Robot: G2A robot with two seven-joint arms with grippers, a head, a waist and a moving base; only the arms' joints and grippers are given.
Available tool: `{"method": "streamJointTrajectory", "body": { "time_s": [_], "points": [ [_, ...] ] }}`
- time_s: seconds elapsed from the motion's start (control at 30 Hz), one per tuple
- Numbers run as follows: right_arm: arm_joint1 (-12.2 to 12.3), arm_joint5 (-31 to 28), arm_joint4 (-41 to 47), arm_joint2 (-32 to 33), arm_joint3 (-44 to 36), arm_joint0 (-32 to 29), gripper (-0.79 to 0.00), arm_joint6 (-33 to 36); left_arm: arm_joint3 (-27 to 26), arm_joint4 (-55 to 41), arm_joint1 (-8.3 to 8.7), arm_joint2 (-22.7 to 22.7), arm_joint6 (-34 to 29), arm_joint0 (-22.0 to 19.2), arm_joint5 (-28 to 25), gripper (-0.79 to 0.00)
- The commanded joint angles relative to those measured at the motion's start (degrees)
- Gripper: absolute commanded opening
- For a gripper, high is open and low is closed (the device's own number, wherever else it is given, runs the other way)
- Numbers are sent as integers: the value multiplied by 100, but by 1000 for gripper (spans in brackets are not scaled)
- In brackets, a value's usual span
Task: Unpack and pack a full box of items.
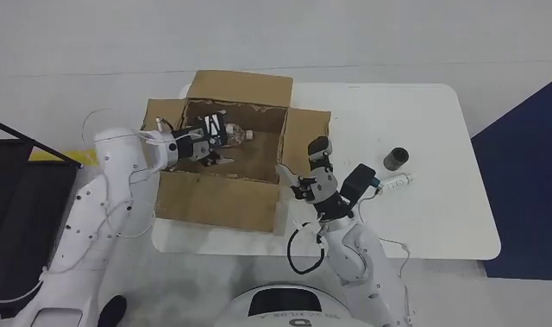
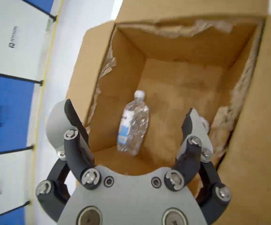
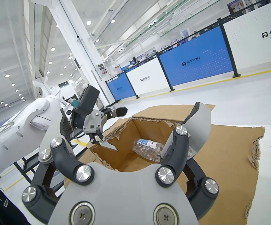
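We see the box (image 1: pixel 231 187) open on the counter (image 1: pixel 431 111), and a bottle (image 2: pixel 133 127) lies on its floor, near one wall. The left hand (image 2: pixel 129 108) hangs above the bottle with fingers wide apart and does not touch it. The right hand (image 3: pixel 130 113) is just beside the box, fingers also apart, holding nothing. A dark cylinder (image 1: pixel 396 158) and a white item (image 1: pixel 395 181) sit on the counter, apart from the box.
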Motion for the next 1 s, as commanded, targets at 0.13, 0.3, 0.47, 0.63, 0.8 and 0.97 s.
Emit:
{"method": "streamJointTrajectory", "body": {
  "time_s": [0.13, 0.3, 0.47, 0.63, 0.8, 0.97],
  "points": [
    [0, 0, 0, 0, 0, 0, 0, 0, 278, -417, 67, 19, -537, -307, 91, 0],
    [0, 0, 0, 0, 0, 0, 0, 0, 278, -417, 67, 19, -537, -307, 91, 0],
    [0, 0, 0, 0, 0, 0, 0, 0, 61, 617, 62, 274, -1415, -215, 914, 0],
    [0, 0, 0, 0, 0, 0, 0, 0, -352, 2365, 12, 1076, -3049, -88, 1387, 0],
    [0, 0, 0, 0, 0, 0, 0, 0, -151, 2921, -94, 1738, -3593, -328, 1002, 0],
    [0, 0, 0, 0, 0, 0, 0, 0, -120, 2956, -174, 1913, -3539, -459, 1086, 0]
  ]
}}
